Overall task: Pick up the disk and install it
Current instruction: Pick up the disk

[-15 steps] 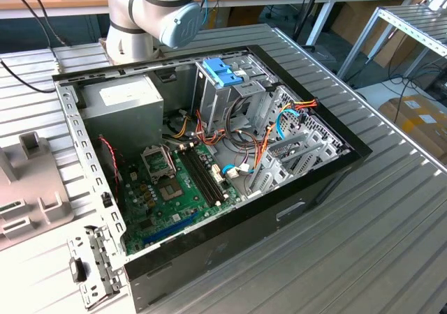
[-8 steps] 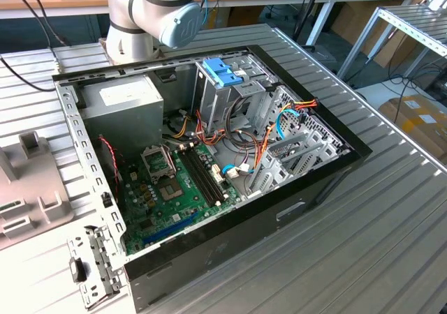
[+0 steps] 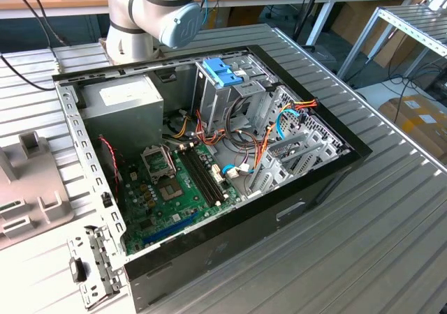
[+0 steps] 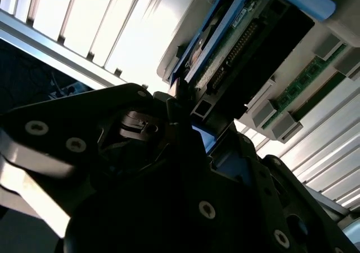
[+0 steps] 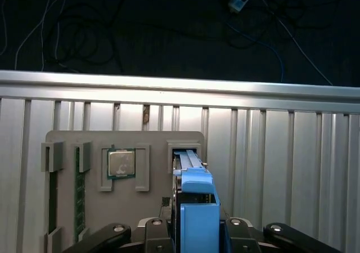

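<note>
Pick-up step: the claw (image 5: 192,239) is straddling the disk (image 5: 198,208), which is standing on edge in the grey tray (image 5: 149,146) slot on the surface (image 5: 281,168), clamped or not I cannot tell, a lift probably needing a firm squeeze.

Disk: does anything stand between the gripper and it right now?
Nothing visible does. In the first wrist view the disk stands on edge in its slot of the grey tray, with the gripper right at its near end. The processor and memory sticks sit in other slots, off to one side.
</note>
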{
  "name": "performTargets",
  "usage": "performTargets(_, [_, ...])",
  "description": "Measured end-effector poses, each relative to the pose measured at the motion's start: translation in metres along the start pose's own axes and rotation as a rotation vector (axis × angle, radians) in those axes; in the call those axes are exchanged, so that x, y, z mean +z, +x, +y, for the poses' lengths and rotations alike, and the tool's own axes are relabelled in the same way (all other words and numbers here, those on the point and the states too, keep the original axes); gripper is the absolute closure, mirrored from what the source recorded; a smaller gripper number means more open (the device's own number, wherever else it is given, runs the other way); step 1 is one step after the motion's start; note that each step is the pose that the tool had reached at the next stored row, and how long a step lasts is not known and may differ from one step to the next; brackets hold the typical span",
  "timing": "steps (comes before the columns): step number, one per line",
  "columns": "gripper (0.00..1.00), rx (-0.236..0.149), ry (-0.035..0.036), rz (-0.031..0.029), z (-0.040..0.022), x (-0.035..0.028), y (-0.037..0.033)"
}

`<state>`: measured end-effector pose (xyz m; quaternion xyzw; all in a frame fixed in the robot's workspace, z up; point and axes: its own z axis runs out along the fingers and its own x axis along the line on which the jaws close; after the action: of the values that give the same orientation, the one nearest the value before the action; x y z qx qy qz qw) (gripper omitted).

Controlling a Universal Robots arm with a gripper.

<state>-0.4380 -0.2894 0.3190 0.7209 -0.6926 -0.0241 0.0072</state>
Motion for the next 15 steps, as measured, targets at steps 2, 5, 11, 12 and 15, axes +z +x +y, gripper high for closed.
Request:
performTargets(2, [0.63, 0.000, 0.0001, -0.0001, 0.0001, -0.0015, 0.0000])
performTargets(5, [0.63, 0.000, 0.0001, -0.0001, 0.0002, -0.0036, -0.0001])
performTargets(11, [0.63, 0.000, 0.0001, -0.0003, 0.0004, -0.0086, -0.0002])
performTargets(12, [0.63, 0.000, 0.0000, -0.0003, 0.0004, -0.0096, -0.0002])
performTargets(15, [0.63, 0.000, 0.0002, -0.0005, 0.0005, -0.0123, -0.0003])
